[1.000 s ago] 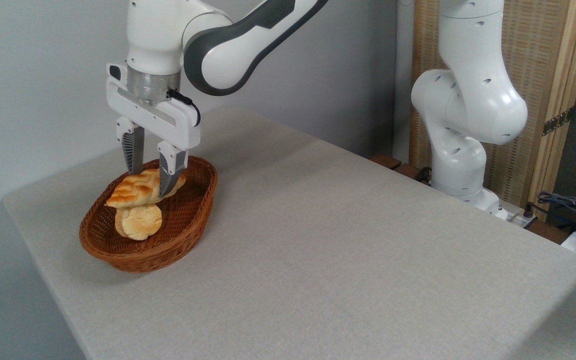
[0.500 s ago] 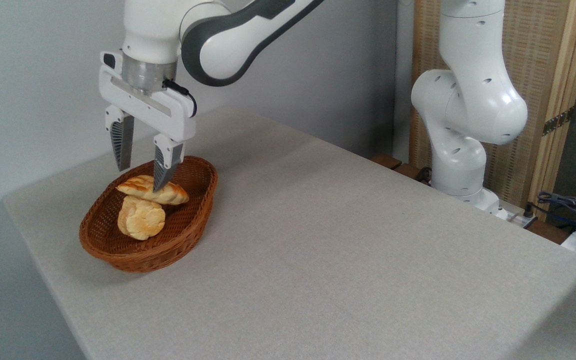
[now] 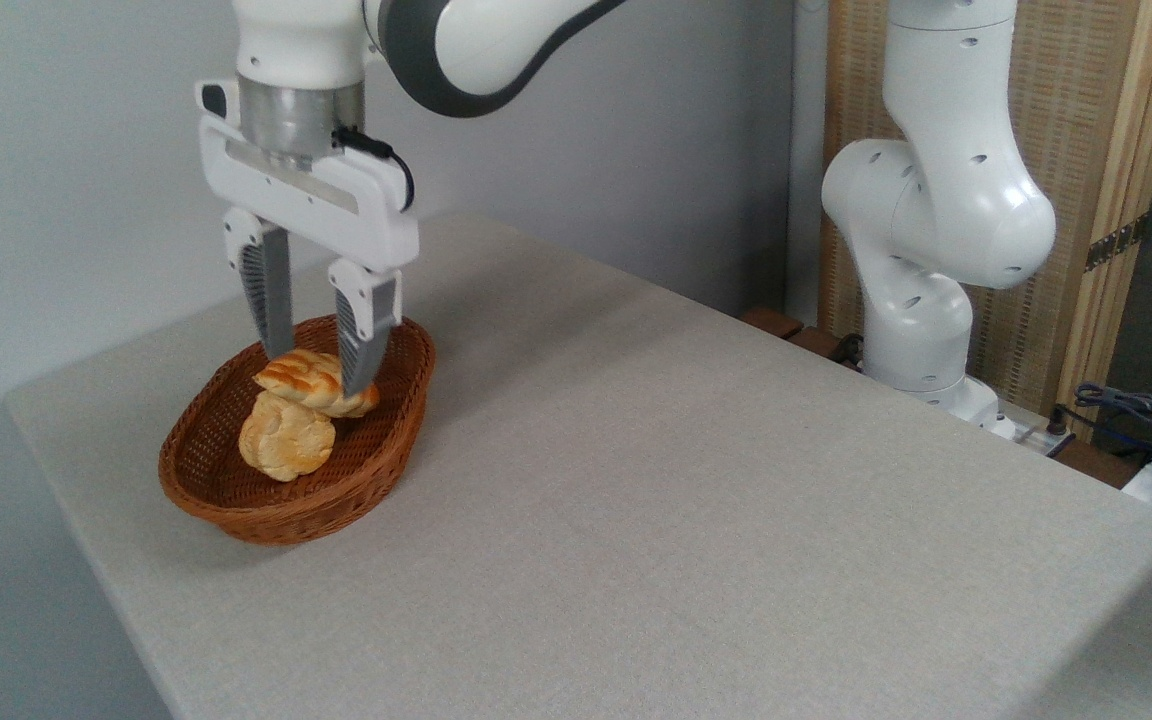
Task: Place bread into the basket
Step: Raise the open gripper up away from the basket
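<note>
At the far left of the desk [image 3: 636, 520], inside the shallow reddish-brown wicker basket [image 3: 236, 500]: the glossy braided bread [image 3: 308, 378], propped on a lumpy pale bun [image 3: 284, 438], so likely just set down. Above it, end effector [image 3: 321, 372] spread, ribbed fingers [image 3: 266, 300] straddling the loaf, seemingly without pinching it.
</note>
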Robot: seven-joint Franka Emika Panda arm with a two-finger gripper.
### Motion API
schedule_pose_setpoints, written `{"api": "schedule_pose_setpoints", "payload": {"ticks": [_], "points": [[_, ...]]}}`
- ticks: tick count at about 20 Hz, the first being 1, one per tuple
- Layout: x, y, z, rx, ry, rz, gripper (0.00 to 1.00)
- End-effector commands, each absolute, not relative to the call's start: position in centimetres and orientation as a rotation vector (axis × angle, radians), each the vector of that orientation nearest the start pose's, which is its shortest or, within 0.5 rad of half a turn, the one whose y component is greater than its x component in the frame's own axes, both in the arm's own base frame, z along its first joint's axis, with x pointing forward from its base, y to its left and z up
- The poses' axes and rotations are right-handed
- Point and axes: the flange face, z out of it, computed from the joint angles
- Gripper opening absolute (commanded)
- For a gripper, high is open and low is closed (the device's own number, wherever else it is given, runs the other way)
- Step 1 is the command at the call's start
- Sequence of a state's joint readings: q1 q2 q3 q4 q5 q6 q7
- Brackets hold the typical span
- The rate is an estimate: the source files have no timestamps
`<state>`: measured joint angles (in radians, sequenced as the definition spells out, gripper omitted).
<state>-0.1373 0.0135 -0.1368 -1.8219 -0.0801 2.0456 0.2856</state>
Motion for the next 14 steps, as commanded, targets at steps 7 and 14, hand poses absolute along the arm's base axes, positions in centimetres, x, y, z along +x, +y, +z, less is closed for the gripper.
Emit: {"api": "schedule_pose_setpoints", "payload": {"ticks": [7, 14], "points": [[56.6, -9.8, 52.5, -2.858, 1.296, -0.081, 1.0], [56.5, -7.9, 52.3, -2.817, 1.406, -0.03, 1.0]]}}
